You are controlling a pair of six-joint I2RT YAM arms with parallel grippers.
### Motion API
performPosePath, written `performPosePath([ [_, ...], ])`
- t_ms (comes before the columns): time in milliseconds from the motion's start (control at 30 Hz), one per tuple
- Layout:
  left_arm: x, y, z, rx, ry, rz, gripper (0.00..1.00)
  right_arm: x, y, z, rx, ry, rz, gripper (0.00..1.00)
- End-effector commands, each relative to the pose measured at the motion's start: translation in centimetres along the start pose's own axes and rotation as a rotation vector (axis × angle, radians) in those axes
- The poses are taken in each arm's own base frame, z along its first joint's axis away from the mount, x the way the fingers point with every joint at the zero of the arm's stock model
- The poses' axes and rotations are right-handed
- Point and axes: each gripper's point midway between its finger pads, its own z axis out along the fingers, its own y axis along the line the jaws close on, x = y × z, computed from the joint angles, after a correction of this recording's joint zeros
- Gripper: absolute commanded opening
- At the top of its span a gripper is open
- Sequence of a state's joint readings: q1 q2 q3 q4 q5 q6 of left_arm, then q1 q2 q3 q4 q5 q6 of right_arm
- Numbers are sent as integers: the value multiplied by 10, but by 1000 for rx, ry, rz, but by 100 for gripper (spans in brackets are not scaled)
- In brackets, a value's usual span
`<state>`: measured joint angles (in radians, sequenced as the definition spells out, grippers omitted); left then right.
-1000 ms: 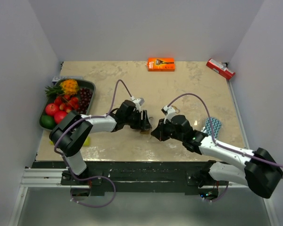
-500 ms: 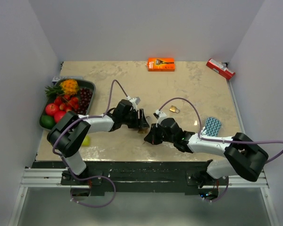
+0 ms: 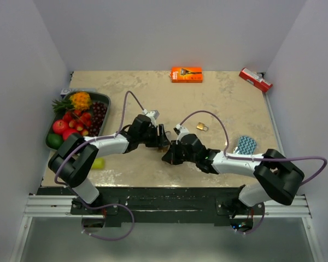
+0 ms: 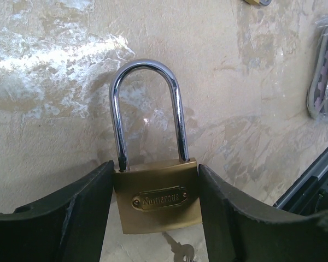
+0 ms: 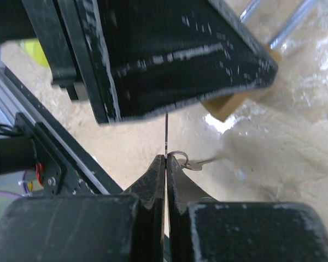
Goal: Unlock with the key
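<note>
We are gripping the steel-shackled brass padlock (image 4: 158, 199) in the left jaws and pinching the thin silver key (image 5: 167, 139) between tight-closed right jaws — insertion and turning apparently remaining.

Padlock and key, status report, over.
Left gripper clamps padlock body, shackle closed. Right gripper shut on key, tip near padlock's base. Second padlock lies well aside.

Mid-table we find the padlock (image 4: 158, 196) between the fingers of the left gripper (image 3: 163, 143), with the right gripper (image 3: 170, 156) and its key (image 5: 167, 131) just right and nearer. A second padlock (image 3: 202, 126) lies further right, with a pouch (image 3: 246, 146) beyond it. The fruit tray (image 3: 107, 102) sits at the left edge, a box (image 3: 186, 74) at the far edge, and a carton (image 3: 255, 79) in the far right corner.
</note>
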<state>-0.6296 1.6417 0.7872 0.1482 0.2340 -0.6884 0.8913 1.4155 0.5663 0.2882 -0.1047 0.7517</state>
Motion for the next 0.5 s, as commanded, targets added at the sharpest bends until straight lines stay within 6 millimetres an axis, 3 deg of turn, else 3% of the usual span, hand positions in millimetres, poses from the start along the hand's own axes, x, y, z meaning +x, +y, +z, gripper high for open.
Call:
performPosePath([
  [0,-32,-31,-15,103,-103,31,0,-34,22,7,-31,-98,14,0],
  [467,-33,-37,-18,132,-100,18,0,-43,23,11,-25,-143,55,0],
])
